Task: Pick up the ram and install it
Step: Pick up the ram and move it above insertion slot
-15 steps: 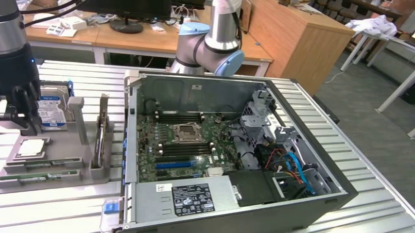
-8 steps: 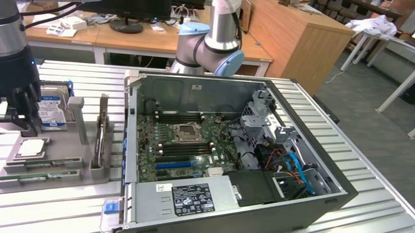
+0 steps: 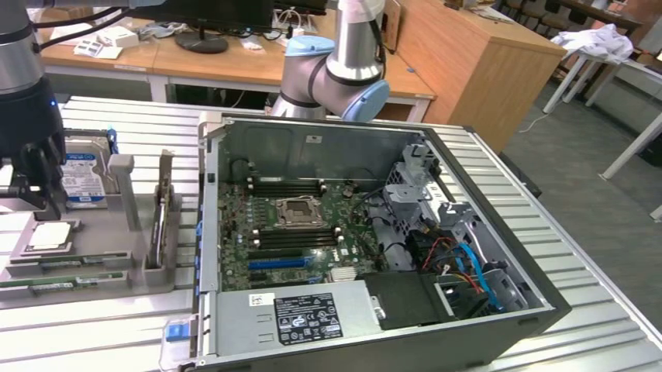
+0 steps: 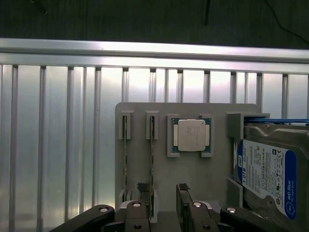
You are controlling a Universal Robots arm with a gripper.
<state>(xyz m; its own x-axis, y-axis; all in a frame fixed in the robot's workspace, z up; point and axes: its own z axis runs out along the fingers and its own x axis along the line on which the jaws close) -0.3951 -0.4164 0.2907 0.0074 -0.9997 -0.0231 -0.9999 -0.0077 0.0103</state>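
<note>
The ram [image 4: 152, 145] stands on edge in a slot of the grey tray [image 4: 140, 110]. Seen from the wrist, it lines up with the gap between the gripper [image 4: 162, 189] fingers [image 4: 183, 203], closer to one finger than the other. I can't tell whether it touches that finger. A second stick [image 4: 125, 154] sits in the neighbouring slot, outside the gap.

In the exterior view the tray is at nine o'clock from the open computer case [image 3: 300, 151], and the gripper hangs over it. From the CPU chip [image 4: 189, 135], the hard drive [image 4: 268, 176] is at one o'clock and the ram at about five o'clock.

The ram is a thin green strip of board. The tray looks like matte moulded plastic with raised ribs. The chip is square, with a dull metal lid on a green base. The drive is silver with a blue and white label. The table [image 4: 58, 145] is ribbed aluminium slats that catch the light. Inside the dark steel case is a green motherboard [image 3: 238, 240] with long black slots either side of a square socket [image 3: 300, 211].

The jaws are partly open and pinch nothing.
</note>
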